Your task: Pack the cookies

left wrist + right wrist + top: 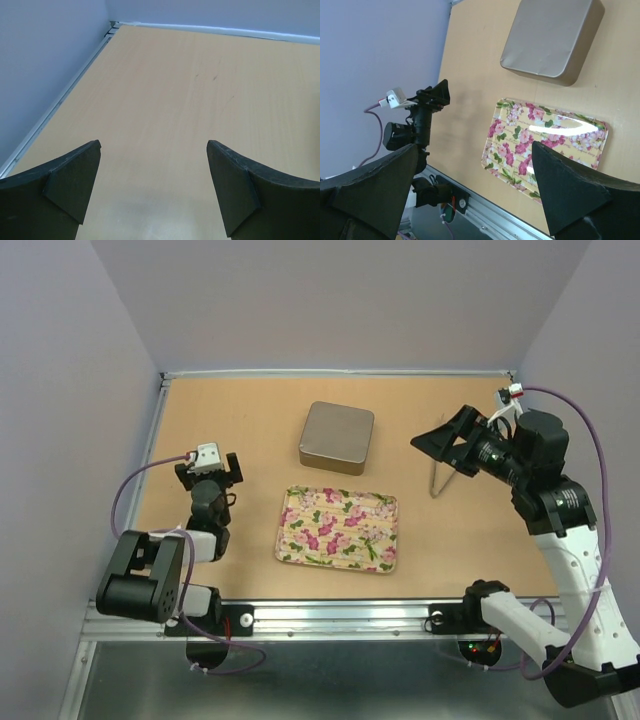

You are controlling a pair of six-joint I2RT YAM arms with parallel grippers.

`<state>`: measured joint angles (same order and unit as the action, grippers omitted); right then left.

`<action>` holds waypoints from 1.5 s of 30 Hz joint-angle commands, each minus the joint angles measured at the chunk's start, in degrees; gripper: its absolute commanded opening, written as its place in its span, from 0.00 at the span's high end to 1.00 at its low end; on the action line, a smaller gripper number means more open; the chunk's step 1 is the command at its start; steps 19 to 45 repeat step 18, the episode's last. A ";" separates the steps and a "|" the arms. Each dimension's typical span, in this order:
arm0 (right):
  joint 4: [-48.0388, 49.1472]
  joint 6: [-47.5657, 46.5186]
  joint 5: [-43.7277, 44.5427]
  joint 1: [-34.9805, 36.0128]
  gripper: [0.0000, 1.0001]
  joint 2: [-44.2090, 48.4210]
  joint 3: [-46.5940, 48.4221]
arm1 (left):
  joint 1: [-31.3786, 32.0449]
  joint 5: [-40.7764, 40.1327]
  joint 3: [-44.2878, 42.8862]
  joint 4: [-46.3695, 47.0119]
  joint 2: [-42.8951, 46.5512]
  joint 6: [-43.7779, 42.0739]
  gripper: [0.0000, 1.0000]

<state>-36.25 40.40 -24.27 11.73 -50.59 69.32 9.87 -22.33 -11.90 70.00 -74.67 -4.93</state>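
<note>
No cookies show in any view; they may be inside the closed tin [337, 437], but I cannot tell. The right gripper [438, 438], fingers apart and empty, might push the smooth tin away instead of opening it. The tin lies ahead of this gripper and the tray [290, 540] nearer. The left gripper [154, 145], also apart, holds nothing.

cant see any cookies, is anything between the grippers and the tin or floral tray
No cookies show in any view. Nothing visible stands between the left gripper or right gripper and the metal tin or floral tray; only bare table lies between.
</note>
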 commanded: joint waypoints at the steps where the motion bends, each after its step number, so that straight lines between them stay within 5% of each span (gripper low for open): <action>1: 0.04 -1.64 1.33 0.31 0.00 -0.30 2.93 | -0.99 2.20 -2.07 16.57 -6.17 -2.01 0.01; 4: -0.31 -1.91 1.77 0.31 0.00 -0.21 2.58 | -3.89 5.27 -4.80 11.74 -6.54 0.62 0.01; 7: -0.49 -1.56 2.12 0.31 0.00 0.31 1.17 | -5.12 6.77 -0.59 23.85 -9.78 0.46 0.01; 9: -0.49 -1.21 2.12 0.31 0.00 0.40 0.12 | -5.21 8.51 -2.77 15.57 -8.12 1.06 0.01; 12: -0.49 -0.68 2.91 0.31 0.00 0.14 0.03 | -5.39 8.53 -1.46 20.88 -9.00 0.62 0.01; 45: -0.49 -2.34 5.63 0.31 0.00 -1.88 1.61 | -5.39 8.79 -1.90 18.52 -8.73 0.80 0.01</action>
